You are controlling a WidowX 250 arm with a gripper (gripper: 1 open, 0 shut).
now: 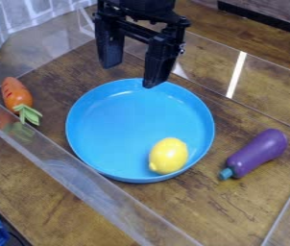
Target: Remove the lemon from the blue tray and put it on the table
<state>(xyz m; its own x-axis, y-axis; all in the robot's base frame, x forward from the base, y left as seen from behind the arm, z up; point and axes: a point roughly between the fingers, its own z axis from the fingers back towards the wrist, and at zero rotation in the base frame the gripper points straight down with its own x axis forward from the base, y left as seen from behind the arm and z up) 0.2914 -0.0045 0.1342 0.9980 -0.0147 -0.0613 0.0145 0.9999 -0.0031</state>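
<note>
Above the far rim of the blue tray [90, 144], the gripper [133, 69] hangs with jaws spread wide, while the lemon [168, 155] lies inside near the front.

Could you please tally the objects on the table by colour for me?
Yellow: 1, lemon
Blue: 1, tray
Purple: 1, eggplant
Orange: 1, carrot
Total: 4

Lemon [170, 155] showing bright yellow; blue tray [109, 110] showing plain bright blue; table [256, 101] showing dark brown wood-grain; eggplant [258, 152] showing purple; carrot [15, 94] showing orange; gripper [133, 65] showing black.
</note>
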